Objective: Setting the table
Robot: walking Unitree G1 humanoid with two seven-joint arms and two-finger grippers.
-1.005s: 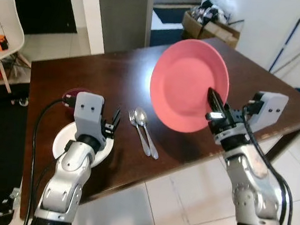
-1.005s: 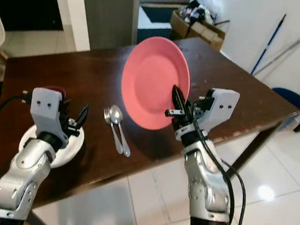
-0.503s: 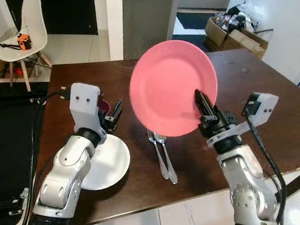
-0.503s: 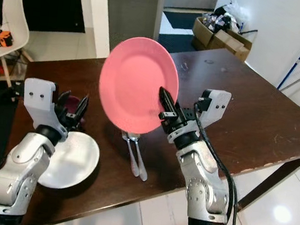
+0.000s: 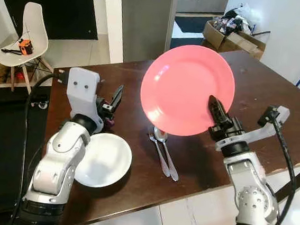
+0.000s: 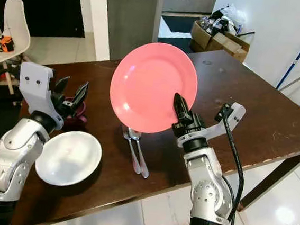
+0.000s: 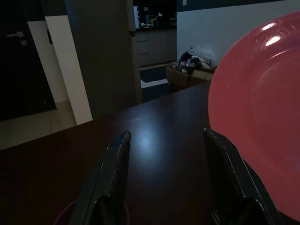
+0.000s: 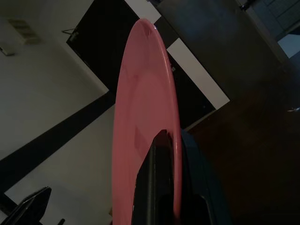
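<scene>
The right tool (image 5: pixel 218 109) has a pink plate (image 5: pixel 187 89) pinched by its lower rim, one black finger lying across the face of it, and holds it up on edge over the dark wooden bench (image 5: pixel 279 98), its face turned toward the robot and its rim well clear of the wood. Below the plate, a fork (image 5: pixel 158 152) and a spoon (image 5: pixel 166 152) lie side by side, handles pointing toward the robot's edge of the bench. To the robot's left of them sits a white bowl (image 5: pixel 104 160), close to the near edge, and behind it a small dark purple cup (image 6: pixel 77 115). The left tool (image 6: pixel 69 95) hangs over that cup with its fingers spread wide and nothing between them. What matters for the next move, I'd say, is that the plate stands almost upright above the cutlery, so it has to tip flat and come down on bare wood beside the fork and spoon, not on top of them. The right arm already carries it; the left is busy on the far side of the bowl.
</scene>
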